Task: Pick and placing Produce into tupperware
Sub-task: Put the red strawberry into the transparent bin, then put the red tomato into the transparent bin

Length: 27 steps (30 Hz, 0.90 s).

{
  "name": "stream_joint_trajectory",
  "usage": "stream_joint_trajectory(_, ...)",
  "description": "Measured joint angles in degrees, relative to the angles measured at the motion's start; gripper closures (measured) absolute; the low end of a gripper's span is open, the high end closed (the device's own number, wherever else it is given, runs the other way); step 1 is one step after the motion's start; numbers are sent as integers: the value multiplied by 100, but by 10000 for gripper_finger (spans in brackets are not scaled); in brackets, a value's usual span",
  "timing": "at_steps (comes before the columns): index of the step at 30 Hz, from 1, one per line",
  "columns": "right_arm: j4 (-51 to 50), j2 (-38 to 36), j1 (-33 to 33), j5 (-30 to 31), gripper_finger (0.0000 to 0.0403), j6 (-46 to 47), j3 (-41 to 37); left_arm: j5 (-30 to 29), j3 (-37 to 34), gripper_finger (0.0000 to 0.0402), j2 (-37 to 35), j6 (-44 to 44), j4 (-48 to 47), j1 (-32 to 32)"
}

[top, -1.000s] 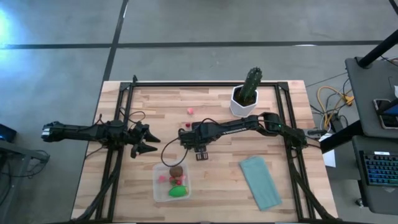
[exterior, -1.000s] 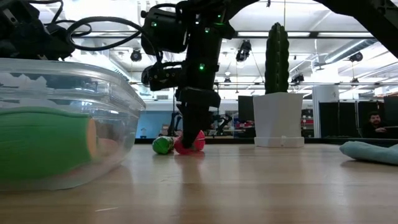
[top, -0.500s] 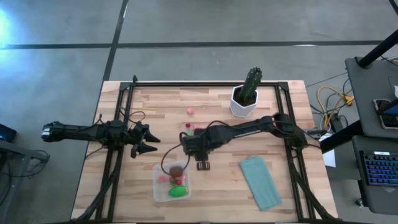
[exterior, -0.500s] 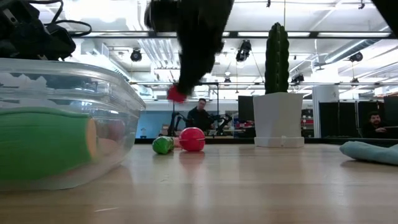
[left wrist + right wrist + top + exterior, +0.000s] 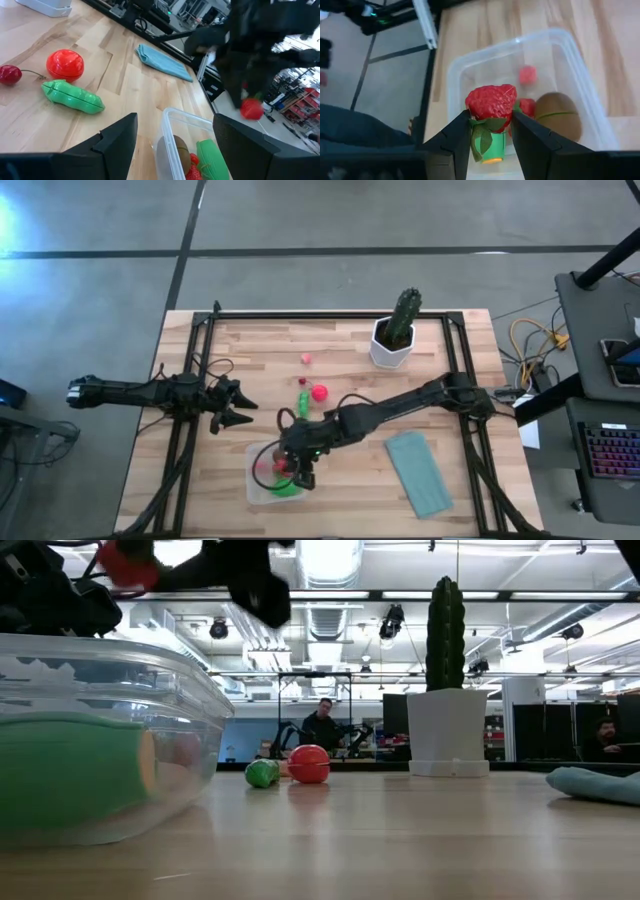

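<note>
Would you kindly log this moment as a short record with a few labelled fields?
right gripper: shut on a toy strawberry, held above the tupperware
left gripper: open, waiting at the table's left side
in the tupperware: kiwi, green piece, small red bits
on the table: red ball, pea pod, cherry
also present: cactus, teal cloth

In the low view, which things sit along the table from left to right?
The tupperware → green pea pod → red tomato → cactus in its white pot → teal cloth. Above the tupperware, the right gripper holds a strawberry.
</note>
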Motion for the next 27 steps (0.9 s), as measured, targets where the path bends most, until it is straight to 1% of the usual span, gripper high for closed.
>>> stream_joint_trajectory(5,286,396,21,-211,275,222,-7,0,0,155,0,0,2,0)
stream_joint_trajectory(9,296,677,86,-267,275,382,-7,-1,0,155,-5,0,2,0)
stream_joint_trajectory(15,315,752,164,-279,272,347,-6,-2,0,155,-4,-2,2,0)
stream_joint_trajectory(18,287,763,173,-245,256,350,-8,-2,0,155,-4,0,2,0)
stream_joint_trajectory(24,295,748,162,-238,203,506,-8,-2,0,155,-4,-1,2,0)
stream_joint_trajectory(27,304,628,152,-206,185,567,-10,-1,0,155,-4,0,2,-1)
